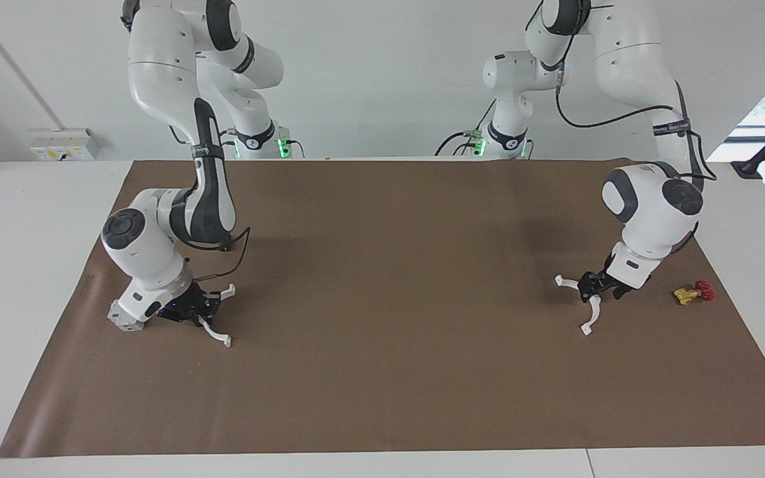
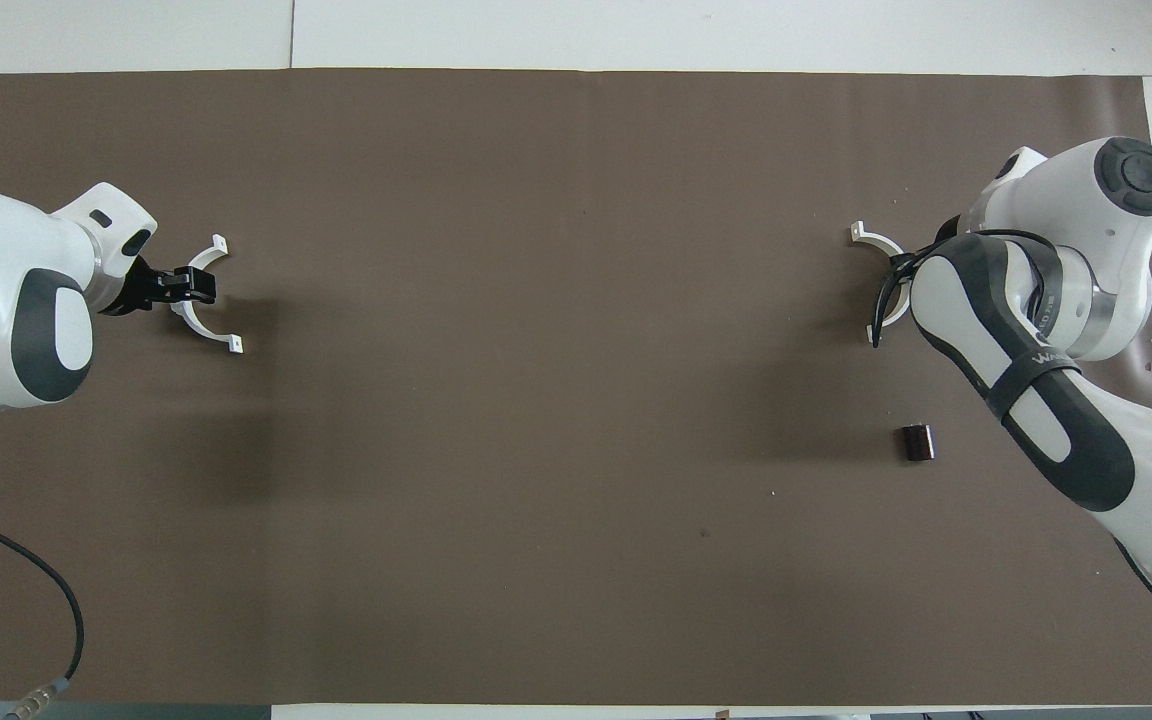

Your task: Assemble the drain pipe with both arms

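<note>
The drain pipe is in two separate white half-ring arcs, one at each end of the brown mat (image 1: 382, 398). My left gripper (image 1: 590, 287) is low over the mat at the left arm's end, closing on the middle of one arc (image 1: 594, 313). The overhead view shows this gripper (image 2: 198, 285) and its arc (image 2: 204, 331) too. My right gripper (image 1: 208, 307) is low at the right arm's end, shut on the middle of the other arc (image 1: 218, 336). In the overhead view the right forearm hides that gripper and only part of the arc (image 2: 878, 241) shows.
A small red-and-yellow valve (image 1: 693, 292) lies on the mat beside the left arm's wrist. A grey blocky box (image 1: 122, 318) sits beside the right arm's wrist. A small dark cylinder (image 2: 918, 441) lies nearer to the robots than the right gripper's arc.
</note>
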You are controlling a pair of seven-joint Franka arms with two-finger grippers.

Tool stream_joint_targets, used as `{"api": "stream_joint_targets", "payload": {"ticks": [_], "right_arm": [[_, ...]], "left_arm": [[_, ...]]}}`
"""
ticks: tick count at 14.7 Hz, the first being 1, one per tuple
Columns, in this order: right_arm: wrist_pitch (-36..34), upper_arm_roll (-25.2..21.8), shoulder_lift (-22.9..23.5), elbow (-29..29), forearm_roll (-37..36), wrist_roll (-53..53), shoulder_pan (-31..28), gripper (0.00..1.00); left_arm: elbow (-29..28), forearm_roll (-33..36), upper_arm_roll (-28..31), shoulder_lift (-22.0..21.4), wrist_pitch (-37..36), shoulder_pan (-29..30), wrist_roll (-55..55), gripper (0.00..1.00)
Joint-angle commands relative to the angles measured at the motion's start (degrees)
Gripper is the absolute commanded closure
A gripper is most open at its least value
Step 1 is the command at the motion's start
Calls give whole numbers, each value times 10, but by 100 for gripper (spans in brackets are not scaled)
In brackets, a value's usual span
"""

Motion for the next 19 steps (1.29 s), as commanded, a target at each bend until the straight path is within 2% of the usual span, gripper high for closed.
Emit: {"api": "stream_joint_targets", "payload": {"ticks": [1, 3, 4, 5, 6, 9, 11, 13, 16, 19], "right_arm": [[-24, 8, -14, 15, 13, -16, -2, 100], [-144, 12, 5, 135, 4, 6, 28, 100], [-201, 12, 21, 186, 2, 47, 57, 100], [-235, 12, 36, 228, -5, 106, 82, 100], [-239, 12, 45, 254, -10, 173, 121, 100], [-205, 11, 65, 263, -13, 357, 240, 100], [-158, 12, 81, 265, -18, 437, 285, 100], [-140, 12, 83, 256, -30, 448, 301, 100], [-85, 12, 83, 197, -33, 446, 305, 100], [-83, 12, 83, 185, -47, 430, 305, 100]], "left_arm": [[-28, 6, 4, -8, 33, -4, -16, 41], [-28, 6, 4, -8, 33, -3, -17, 59], [-28, 6, 4, -9, 33, -3, -22, 74], [-28, 6, 4, -9, 33, -3, -28, 91], [-28, 6, 4, -9, 33, -3, -31, 100], [-25, 6, 4, -8, 33, -3, -32, 100], [-21, 6, 4, -11, 33, 2, -30, 100], [-15, 6, 4, -15, 29, 7, -27, 100], [-6, 6, 7, -19, 23, 8, -24, 100], [1, 6, 8, -28, 21, 16, -23, 100]]}}
